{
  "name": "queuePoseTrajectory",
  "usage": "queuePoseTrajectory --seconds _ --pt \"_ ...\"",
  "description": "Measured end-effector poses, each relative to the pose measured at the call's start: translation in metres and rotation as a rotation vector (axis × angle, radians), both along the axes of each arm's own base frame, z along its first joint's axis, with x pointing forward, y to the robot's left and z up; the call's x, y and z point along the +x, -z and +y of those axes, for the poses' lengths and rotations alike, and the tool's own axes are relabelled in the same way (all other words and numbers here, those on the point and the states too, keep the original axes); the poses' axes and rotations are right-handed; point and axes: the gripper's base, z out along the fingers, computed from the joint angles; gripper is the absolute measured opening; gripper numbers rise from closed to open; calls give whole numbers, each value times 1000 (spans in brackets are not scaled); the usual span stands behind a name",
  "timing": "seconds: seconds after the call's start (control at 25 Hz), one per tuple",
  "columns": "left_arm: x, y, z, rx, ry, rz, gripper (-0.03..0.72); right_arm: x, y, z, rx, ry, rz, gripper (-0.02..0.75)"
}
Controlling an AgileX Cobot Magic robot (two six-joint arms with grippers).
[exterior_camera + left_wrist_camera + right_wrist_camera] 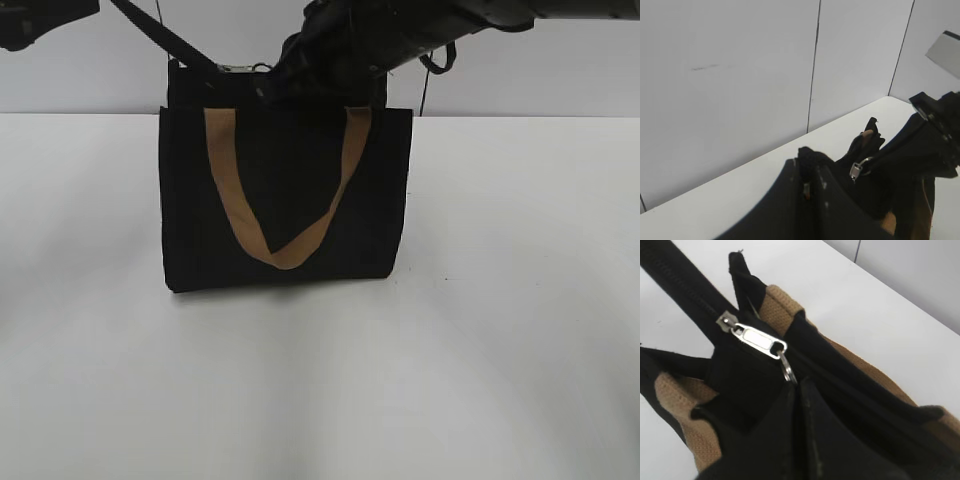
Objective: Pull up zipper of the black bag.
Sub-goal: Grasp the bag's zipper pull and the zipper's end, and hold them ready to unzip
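The black bag (290,200) stands upright on the white table, one tan strap handle (280,250) hanging down its front. The zipper (685,285) runs along the top edge. Its silver pull tab (759,341) carries a small ring (787,371); the tab also shows in the left wrist view (856,170) and in the exterior view (262,68). My right gripper (799,387) is shut on that ring, above the bag's top (285,75). My left gripper (809,165) is shut on the black fabric end of the bag's top, at the top left corner (200,60).
The white table (500,350) spreads around the bag on all sides. A grey panelled wall (740,75) stands close behind the table's far edge. The second tan strap (785,307) lies beside the zipper.
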Motion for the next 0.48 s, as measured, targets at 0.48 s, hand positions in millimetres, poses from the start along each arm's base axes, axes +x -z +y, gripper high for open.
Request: queuePoseTrajectory --seconds 0.48 --pt "2 1 2 3 -31 9 19 10 -7 -34 -20 51 43 -15"
